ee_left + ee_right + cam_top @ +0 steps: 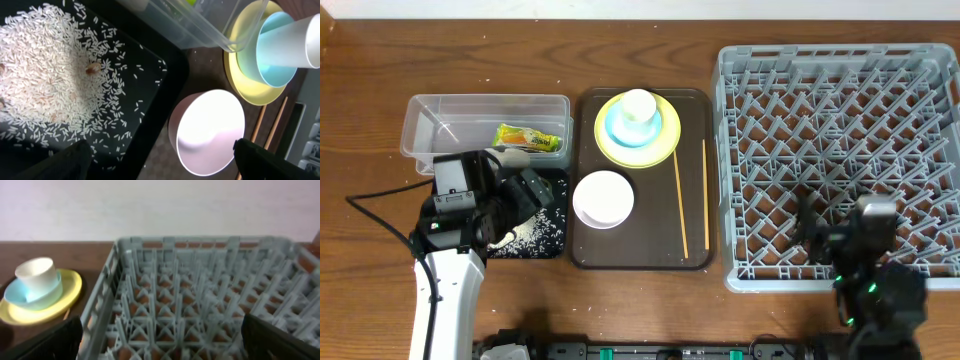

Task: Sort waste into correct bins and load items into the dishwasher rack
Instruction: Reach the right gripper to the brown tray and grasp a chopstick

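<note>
White rice grains point(45, 80) lie binned in black tray point(175, 80), nine o'clock of pink-sided bowl point(207, 130); left gripper point(162, 150), right gripper point(160, 325) spread empty.

The tabletop point(620, 60) is showing brown wood grain. At upper left the clear plastic tub point(420, 115) is looking smooth, the snack wrapper point(528, 137) in it shiny. The grey plastic dishwasher rack point(740, 60) is looking matt; the chopsticks point(680, 205) are showing pale wood.

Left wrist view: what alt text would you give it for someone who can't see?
Loose white rice lies scattered across a shallow black tray on the left. Beside it sits a white bowl with a pink outside; upper right, a white cup nests in a light blue bowl on a yellow plate.
</note>
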`<state>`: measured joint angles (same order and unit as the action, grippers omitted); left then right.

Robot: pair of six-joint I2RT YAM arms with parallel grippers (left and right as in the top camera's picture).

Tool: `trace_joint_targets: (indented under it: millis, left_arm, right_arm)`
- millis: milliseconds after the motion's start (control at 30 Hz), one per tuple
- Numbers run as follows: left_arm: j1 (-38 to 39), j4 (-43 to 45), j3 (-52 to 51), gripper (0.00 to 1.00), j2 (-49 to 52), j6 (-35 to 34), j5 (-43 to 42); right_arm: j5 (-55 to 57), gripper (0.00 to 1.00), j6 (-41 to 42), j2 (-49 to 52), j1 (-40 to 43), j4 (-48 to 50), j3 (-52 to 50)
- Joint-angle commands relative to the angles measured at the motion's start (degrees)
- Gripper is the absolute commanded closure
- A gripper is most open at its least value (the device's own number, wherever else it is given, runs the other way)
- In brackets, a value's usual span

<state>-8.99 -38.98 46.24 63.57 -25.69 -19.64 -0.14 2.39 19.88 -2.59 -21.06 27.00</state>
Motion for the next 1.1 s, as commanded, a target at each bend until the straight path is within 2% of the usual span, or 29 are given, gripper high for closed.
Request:
trace_joint_targets:
  millis: [0,67,167,300,467,567,633,700,767,867,967,1067]
  left_arm:
    - [-0.20,0.04,0.90,0.06,0.15,-0.31,-0.48]
    - [-0.20,-0.22,0.90,0.06,0.15,-0.31,-0.48]
    - [-0.20,-0.79,0.90,0.06,0.15,-0.31,-0.48]
    - [-0.20,-0.79,0.90,0.06,0.15,-0.31,-0.48]
    - [-0.20,-0.79,0.90,0.06,0.15,-0.31,-0.48]
    - [-0.22,-0.81,0.90,0.06,0.13,-0.31,-0.48]
    - [-0.20,-0.81,0.90,0.05,0.13,-0.31,-0.48]
    - [-0.20,-0.79,0.90,0.05,0.13,-0.33,-0.48]
    - [-0.20,-0.81,0.90,0.05,0.15,-0.31,-0.48]
    - [-0.20,-0.81,0.90,0.05,0.13,-0.31,-0.48]
    - [-0.22,-0.81,0.90,0.05,0.13,-0.31,-0.48]
    - [-0.20,-0.79,0.90,0.05,0.15,-0.31,-0.48]
  right_arm:
    - [1.01,0.01,-2.19,12.66,0.74,-6.99,13.66]
    - [-1.66,0.01,-0.98,21.75,0.68,-14.82,23.89]
    - [-4.57,0.01,5.51,34.56,0.07,-28.09,39.54]
    - [-8.81,0.01,11.82,48.09,-2.97,-41.64,54.97]
    - [-25.73,0.01,11.67,58.75,-8.39,-41.48,60.35]
    - [-29.31,0.02,11.89,62.93,-11.28,-38.71,59.71]
    - [-28.30,0.23,13.75,66.01,-13.86,-36.98,59.39]
    - [-23.96,0.37,16.35,69.00,-16.72,-36.83,59.39]
    - [-16.37,0.43,18.23,71.65,-20.13,-37.09,59.39]
    - [-6.43,0.44,19.91,74.90,-25.27,-36.92,59.39]
    - [-1.46,0.48,19.91,77.57,-29.16,-36.06,59.39]
    - [1.16,0.59,19.91,80.63,-32.46,-35.47,59.39]
